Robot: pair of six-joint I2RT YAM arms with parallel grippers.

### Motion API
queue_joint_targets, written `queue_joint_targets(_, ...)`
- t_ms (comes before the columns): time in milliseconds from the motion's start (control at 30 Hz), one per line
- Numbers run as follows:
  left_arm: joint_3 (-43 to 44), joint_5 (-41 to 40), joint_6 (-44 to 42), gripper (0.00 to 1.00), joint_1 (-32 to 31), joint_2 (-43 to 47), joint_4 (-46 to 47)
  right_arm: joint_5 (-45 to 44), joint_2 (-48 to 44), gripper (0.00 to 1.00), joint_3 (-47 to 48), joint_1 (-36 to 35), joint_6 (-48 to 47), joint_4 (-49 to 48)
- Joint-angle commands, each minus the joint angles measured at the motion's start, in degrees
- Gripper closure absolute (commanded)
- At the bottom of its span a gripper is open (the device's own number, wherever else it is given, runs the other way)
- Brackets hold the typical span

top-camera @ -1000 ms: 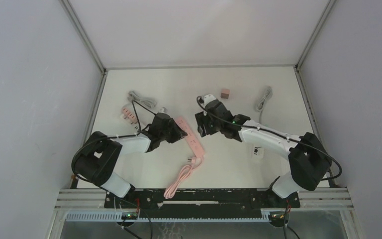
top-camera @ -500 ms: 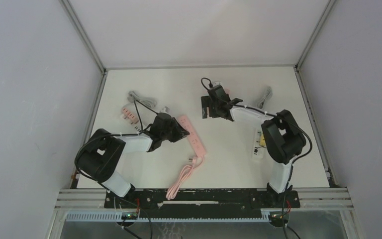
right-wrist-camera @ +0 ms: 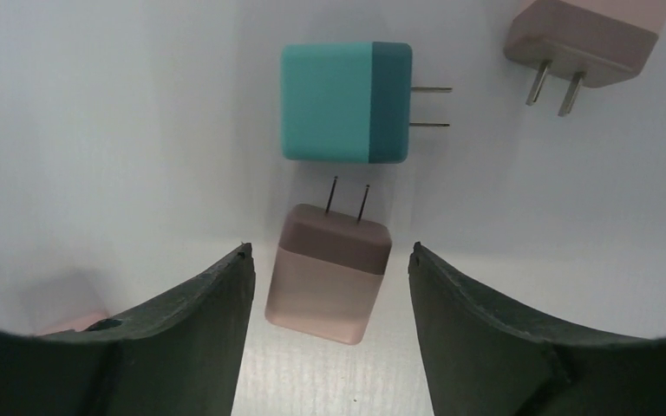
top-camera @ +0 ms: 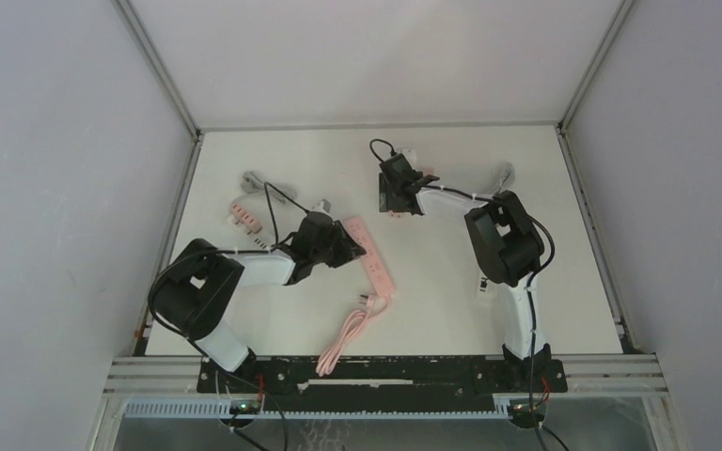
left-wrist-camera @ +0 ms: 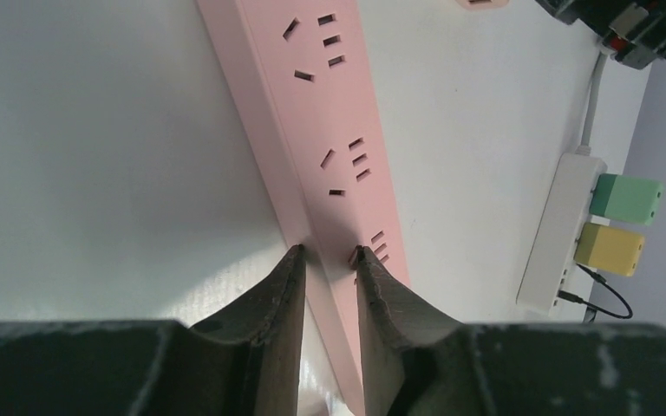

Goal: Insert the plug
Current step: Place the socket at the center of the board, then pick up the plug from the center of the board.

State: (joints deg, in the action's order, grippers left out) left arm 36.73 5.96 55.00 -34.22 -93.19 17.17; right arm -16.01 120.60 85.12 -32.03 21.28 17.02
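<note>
From above, the left hand (top-camera: pixel 338 246) sits at the pink strip (top-camera: pixel 376 268) mid-tabletop (top-camera: pixel 442 282); the right hand (top-camera: pixel 396 194) reaches farther back

Left wrist: narrow fingers (left-wrist-camera: pixel 282 295) pinch the strip's edge

Right wrist: wide-spread fingers (right-wrist-camera: pixel 199 321) flank a brown plug (right-wrist-camera: pixel 329 277) without touching it, its prongs toward a teal plug (right-wrist-camera: pixel 347 102)

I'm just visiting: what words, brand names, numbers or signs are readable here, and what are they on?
None can be read in any view.
pink power strip: bare socket slots only, no lettering.
teal plug: plain faces.
nearer brown-pink plug and farther brown-pink plug: plain faces.
white power strip: any marking is too small to tell.
</note>
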Motion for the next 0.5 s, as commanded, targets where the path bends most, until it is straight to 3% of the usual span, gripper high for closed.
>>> queue_joint_targets(0,0.28,5.04,-2.80,0.69,-3.65,-2.69,-6.89,-1.06,1.45,0.30,2.53,0.65,1.38,1.68)
queue_joint_targets(167,-0.46,3.64,-2.48,0.60,-3.71,-0.20,-7.37,-1.08,0.90,0.40,0.73,0.65,1.21,1.27)
queue_joint_targets(333,-0.61,2.90,-1.92,0.51,-3.67,3.54,-7.46,-0.07,-2.65,0.64,-3.36,0.57,-0.62,-0.79)
queue_joint_targets(467,-0.52,1.03,-2.86,0.45,-3.51,6.72,-9.09,0.84,-5.74,0.67,-6.59,0.27,-2.95,-2.02)
